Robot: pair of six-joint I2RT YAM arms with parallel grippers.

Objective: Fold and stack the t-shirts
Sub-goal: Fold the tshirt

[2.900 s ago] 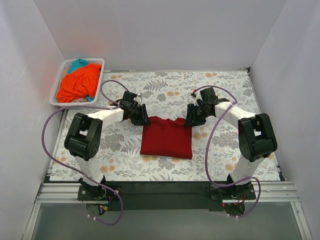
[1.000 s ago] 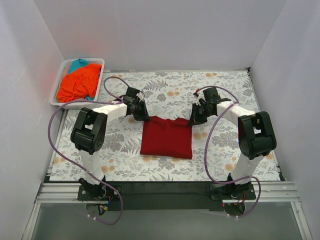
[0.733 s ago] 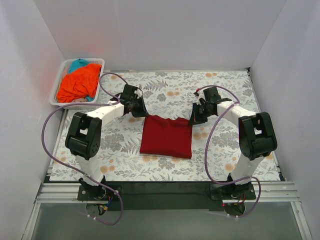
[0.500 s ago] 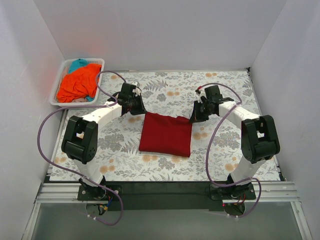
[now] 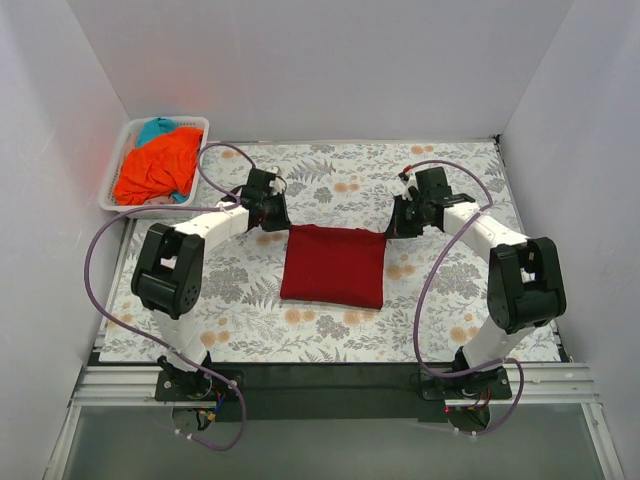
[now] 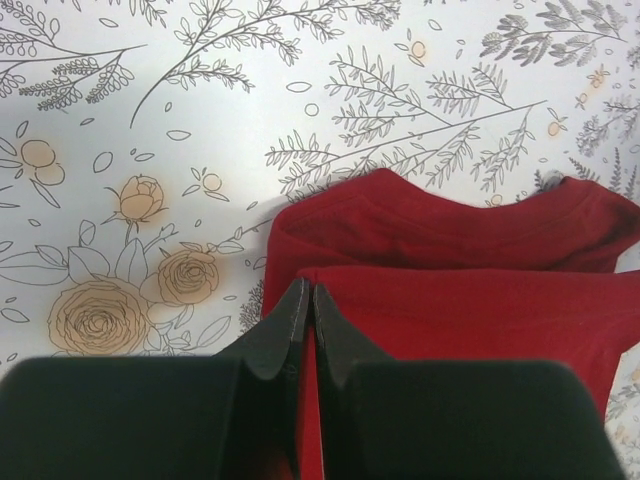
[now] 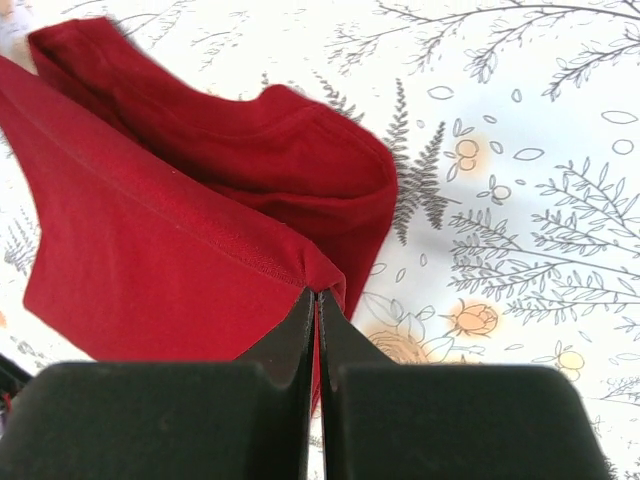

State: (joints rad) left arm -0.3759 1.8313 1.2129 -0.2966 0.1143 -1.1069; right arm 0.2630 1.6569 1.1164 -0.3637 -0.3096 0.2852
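Observation:
A dark red t-shirt [image 5: 333,265] lies folded into a rectangle on the floral tablecloth [image 5: 455,180]. My left gripper [image 5: 285,226] is shut on its far left corner, and my right gripper [image 5: 387,232] is shut on its far right corner. In the left wrist view the shut gripper [image 6: 307,291] pinches the edge of the red t-shirt's [image 6: 480,310] upper layer, with the collar showing beyond. The right wrist view shows that gripper [image 7: 316,294] clamped on a bunched corner of the red t-shirt [image 7: 150,260]. An orange t-shirt [image 5: 155,168] and a teal one [image 5: 155,128] lie crumpled in the basket.
The white slotted basket [image 5: 130,208] stands over the far left corner of the tablecloth. White walls enclose the table on three sides. Purple cables loop from both arms over the cloth.
Both grippers have moved toward the far side with the shirt's corners. The sagging far edge between them is now pulled straight, and the shirt has shifted slightly away from the arm bases.

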